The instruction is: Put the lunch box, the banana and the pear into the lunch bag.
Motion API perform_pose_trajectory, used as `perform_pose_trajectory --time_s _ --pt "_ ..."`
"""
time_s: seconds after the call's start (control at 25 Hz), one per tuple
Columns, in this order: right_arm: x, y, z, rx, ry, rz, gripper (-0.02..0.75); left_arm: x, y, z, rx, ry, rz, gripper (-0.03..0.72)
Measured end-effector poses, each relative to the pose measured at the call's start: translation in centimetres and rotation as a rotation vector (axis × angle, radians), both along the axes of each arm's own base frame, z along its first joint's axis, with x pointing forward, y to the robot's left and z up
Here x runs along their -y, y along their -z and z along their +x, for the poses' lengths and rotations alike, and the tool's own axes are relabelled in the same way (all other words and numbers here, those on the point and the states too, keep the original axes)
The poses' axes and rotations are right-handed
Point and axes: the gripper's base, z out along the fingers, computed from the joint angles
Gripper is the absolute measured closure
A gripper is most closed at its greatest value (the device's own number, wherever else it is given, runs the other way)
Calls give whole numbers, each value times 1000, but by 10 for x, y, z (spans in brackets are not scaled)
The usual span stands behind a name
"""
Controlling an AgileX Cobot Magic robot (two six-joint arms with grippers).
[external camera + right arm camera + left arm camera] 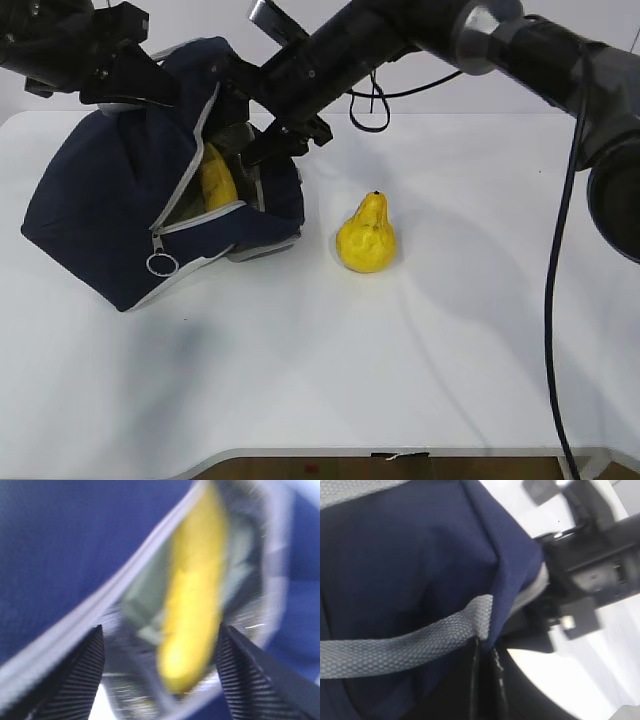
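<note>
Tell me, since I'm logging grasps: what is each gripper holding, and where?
The left gripper pinches the lunch bag at its top fabric edge. The right gripper is open, holding nothing.

exterior: front, slanting down | wrists: close on lunch bag (pixel 110 200)

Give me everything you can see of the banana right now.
The banana is smooth and bright yellow, lying inside the navy lunch bag and seen only through its unzipped mouth. In the right wrist view it runs lengthwise, blurred, over a pale green surface. Its tips cannot be made out. The right tool is open just outside the mouth, fingers either side, not touching it.
</note>
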Motion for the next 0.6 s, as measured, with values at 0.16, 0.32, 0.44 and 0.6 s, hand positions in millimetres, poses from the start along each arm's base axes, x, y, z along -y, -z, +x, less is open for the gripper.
perform_pose_trajectory --time_s 0.16,0.32,0.44,0.6 --pt "12 -16 3 78 -18 -65 183 0 0 0 3 -1 1 692" --pt "18 -27 6 155 -14 -135 188 0 0 0 3 -1 1 692" --pt "20 -32 6 180 -8 -149 194 0 0 0 4 -2 3 692" --pt "26 -34 8 184 29 -213 204 0 0 0 4 -2 3 692"
